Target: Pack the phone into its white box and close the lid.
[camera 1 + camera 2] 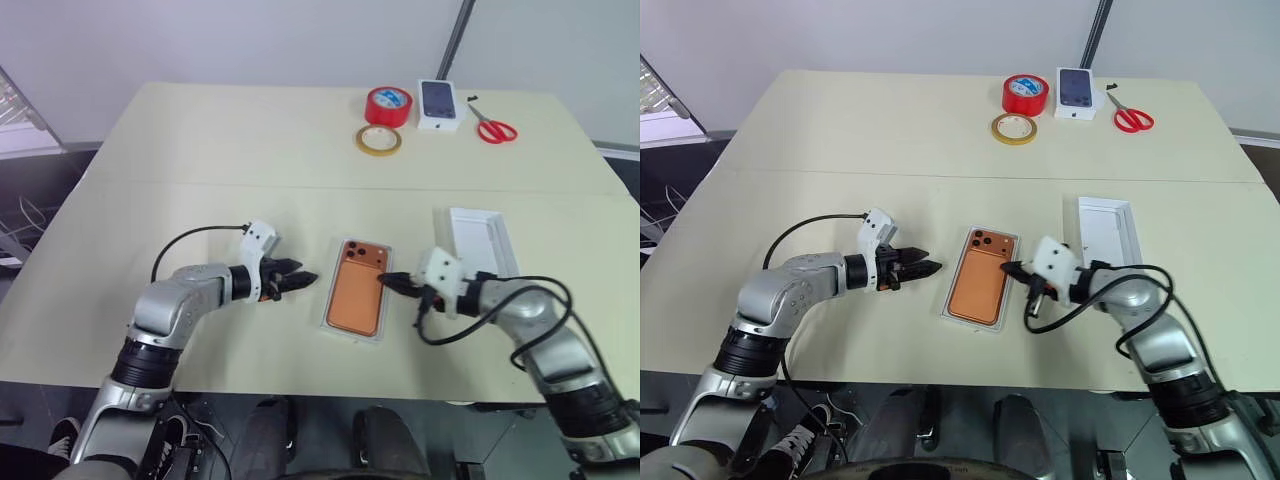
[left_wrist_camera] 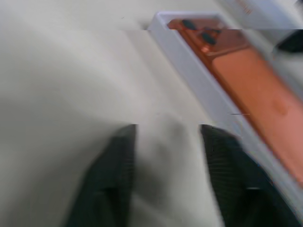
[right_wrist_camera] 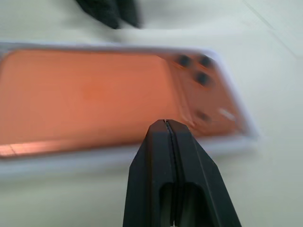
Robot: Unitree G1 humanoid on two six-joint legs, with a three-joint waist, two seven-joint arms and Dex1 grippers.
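Observation:
The orange phone (image 1: 358, 287) lies back up inside the white box (image 1: 327, 297), camera bump at the far end, near the table's front edge. The lid (image 1: 478, 240) rests hollow side up on the table, just right of the box and a little farther back. My left gripper (image 1: 308, 278) hovers just left of the box, open by a narrow gap with only bare table between its fingers (image 2: 118, 161). My right gripper (image 1: 385, 281) is shut and empty, its tip (image 3: 165, 124) at the right rim of the box beside the camera bump.
At the far edge sit a red tape roll (image 1: 388, 104), a yellowish tape ring (image 1: 379, 140), a small white box with a phone picture (image 1: 441, 103) and red scissors (image 1: 492, 128). The table's front edge lies close behind both arms.

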